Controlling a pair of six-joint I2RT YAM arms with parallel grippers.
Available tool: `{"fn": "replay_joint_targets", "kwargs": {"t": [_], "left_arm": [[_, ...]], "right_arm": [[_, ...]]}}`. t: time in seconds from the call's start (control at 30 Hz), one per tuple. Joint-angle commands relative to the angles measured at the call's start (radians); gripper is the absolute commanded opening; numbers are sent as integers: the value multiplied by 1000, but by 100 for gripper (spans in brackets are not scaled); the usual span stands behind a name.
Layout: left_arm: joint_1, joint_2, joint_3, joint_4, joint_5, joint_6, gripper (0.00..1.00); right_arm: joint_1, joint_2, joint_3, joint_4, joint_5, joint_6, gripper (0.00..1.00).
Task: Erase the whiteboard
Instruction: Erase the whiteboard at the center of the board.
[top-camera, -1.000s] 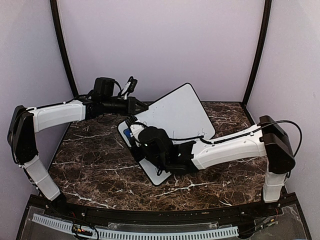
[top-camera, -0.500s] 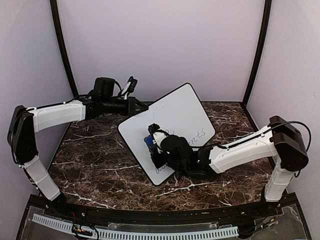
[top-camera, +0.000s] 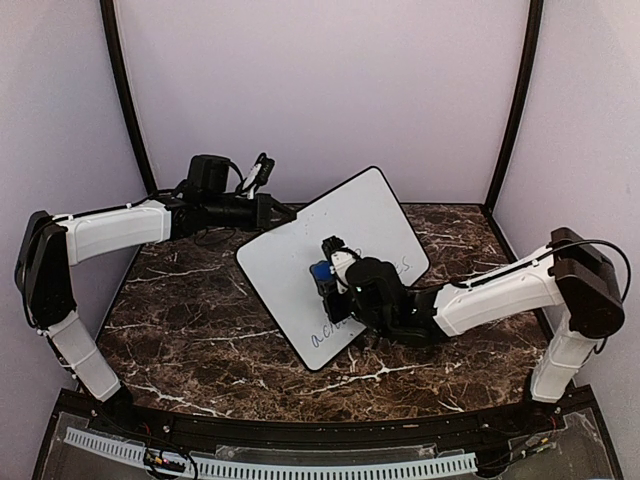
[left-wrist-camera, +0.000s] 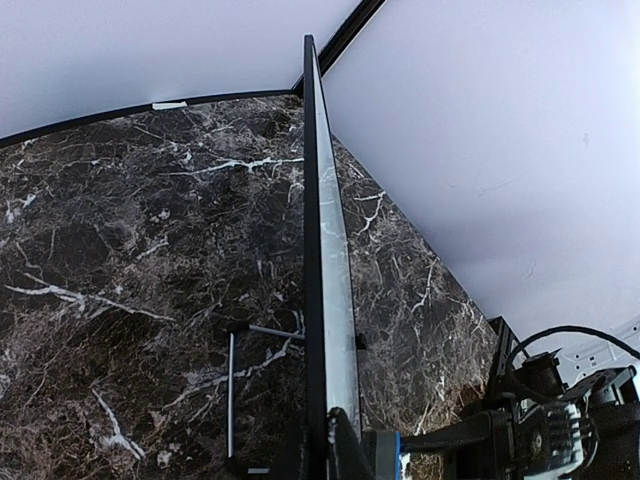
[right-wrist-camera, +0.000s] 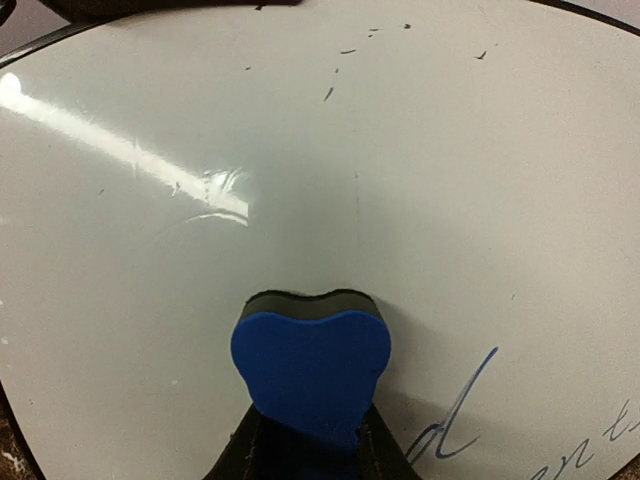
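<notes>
The whiteboard (top-camera: 350, 225) stands tilted on one edge on the marble table, with blue-grey handwriting along its lower and right parts. My left gripper (top-camera: 280, 213) is shut on its upper left edge. In the left wrist view the board (left-wrist-camera: 325, 250) shows edge-on, with my left gripper (left-wrist-camera: 335, 448) clamped on the frame. My right gripper (top-camera: 326, 282) is shut on the blue eraser (top-camera: 321, 272) and presses it on the board's middle. In the right wrist view the eraser (right-wrist-camera: 312, 365) sits felt-first on the whiteboard (right-wrist-camera: 300, 150), held by my right gripper (right-wrist-camera: 312, 445). Handwriting (right-wrist-camera: 470, 400) lies just to its right.
The dark marble table (top-camera: 180, 310) is bounded by lilac walls and black corner posts (top-camera: 125, 100). A thin grey wire stand (left-wrist-camera: 232, 385) lies on the table behind the board. The right arm (top-camera: 490, 290) stretches across the table's right half.
My right gripper has slid the eraser to the right across the board, from near its left corner to its middle. Handwriting on the lower part has come into view. The left arm has not moved.
</notes>
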Motion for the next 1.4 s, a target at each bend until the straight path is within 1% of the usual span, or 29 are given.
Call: {"fn": "replay_joint_targets", "kwargs": {"t": [0.0,0.13,0.3,0.5,0.7,1.07,1.37], "left_arm": [[-59,-7,-9,-48,34,31,0],[-59,-6,-9,-48,35,31,0],[-59,-3,-10,-48,38,29,0],[-59,1,-10,-47,42,25,0],[-60,1,-10,-48,39,25,0],[-61,0,-10,-47,40,27,0],[-62,-3,-10,-48,42,25,0]], "right_arm": [[-83,11,2,-15,4,-7,24],[-85,19,-17,-15,-28,23,24],[-76,10,-84,-6,-53,77,23],[-38,-17,-132,-13,-46,103,23],[-18,-27,-141,-25,-29,116,23],[11,-22,-129,-15,-3,112,23],[-35,3,6,-15,23,18,24]]}}
